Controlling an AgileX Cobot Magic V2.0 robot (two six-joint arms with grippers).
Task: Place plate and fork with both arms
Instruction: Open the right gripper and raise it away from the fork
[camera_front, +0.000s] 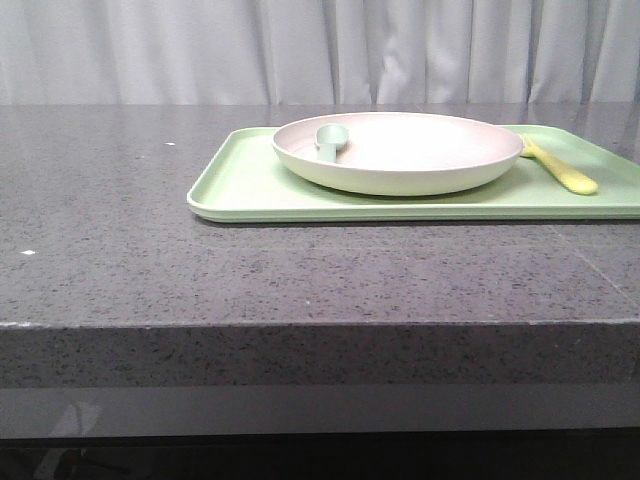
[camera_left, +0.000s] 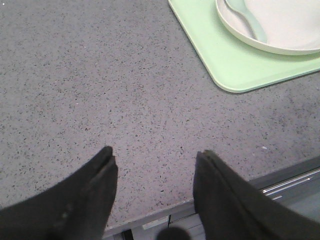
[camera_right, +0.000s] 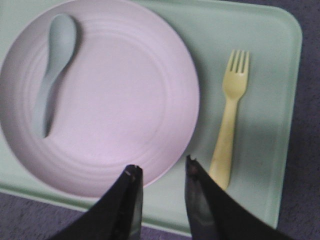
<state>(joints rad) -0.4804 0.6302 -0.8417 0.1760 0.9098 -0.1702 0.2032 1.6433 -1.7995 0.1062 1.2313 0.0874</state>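
The cream plate (camera_front: 400, 150) sits on a light-green tray (camera_front: 250, 190) on the grey table; it also shows in the right wrist view (camera_right: 110, 100) and the left wrist view (camera_left: 285, 25). The pale-yellow fork (camera_front: 560, 168) lies on the tray to the right of the plate, also visible in the right wrist view (camera_right: 229, 115). My right gripper (camera_right: 162, 167) is open and empty above the plate's near rim, the fork just beside one finger. My left gripper (camera_left: 156, 156) is open and empty over bare table near the front edge. Neither gripper shows in the front view.
A grey-green spoon (camera_right: 52, 65) lies inside the plate at its left side, and shows in the front view (camera_front: 330, 140) too. The tray (camera_right: 260, 60) fills the table's right half. The table's front edge (camera_left: 150, 220) lies right under my left gripper.
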